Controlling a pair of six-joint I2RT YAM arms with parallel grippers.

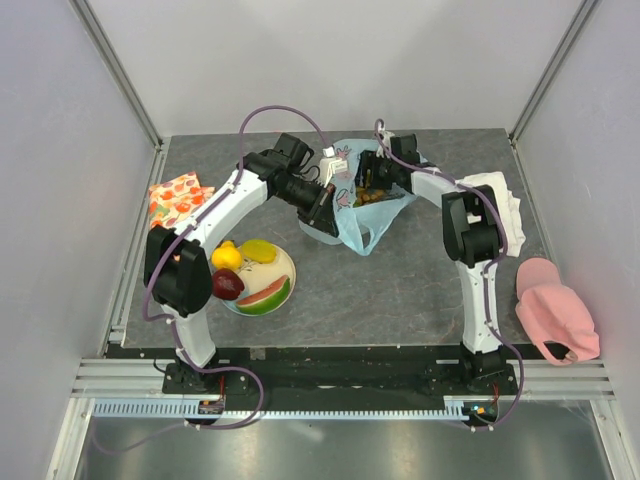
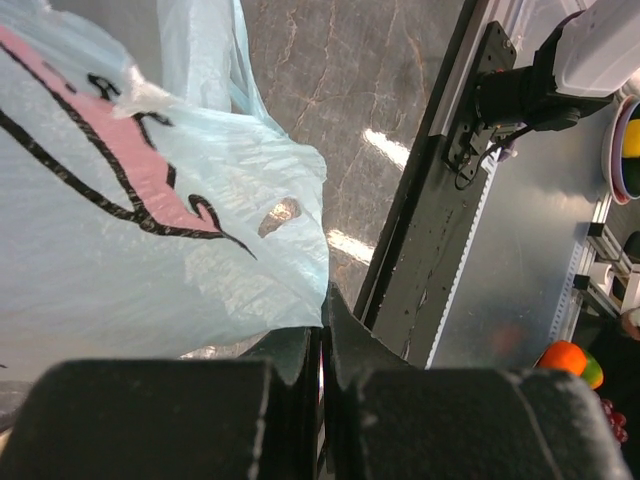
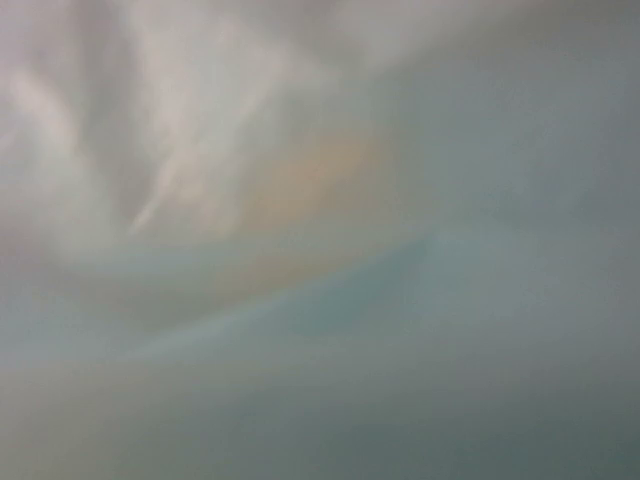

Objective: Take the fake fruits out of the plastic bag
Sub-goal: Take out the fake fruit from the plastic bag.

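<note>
Left gripper fills the bottom of its own wrist view. Its fingers are pressed together with the bag film running down into them, so I read that as pinched on the bag's near-left edge, holding the mouth up. Bag sits at the far middle of the table.

Right gripper is poked into the mouth from the far right. Its camera shows nothing but blurry blue film, though those fingers are apart.

Lemon, apple, watermelon slice and a yellow-green piece are on the plate at near left. From above I can make out a tan grape bunch inside the bag, maybe something orange beside it.

My guess is we're well along and on the reach-in for the grapes. Next move needs the right fingers around the bunch without catching film, then a lift clear of the mouth and over to the plate, with the left holding the bag.
</note>
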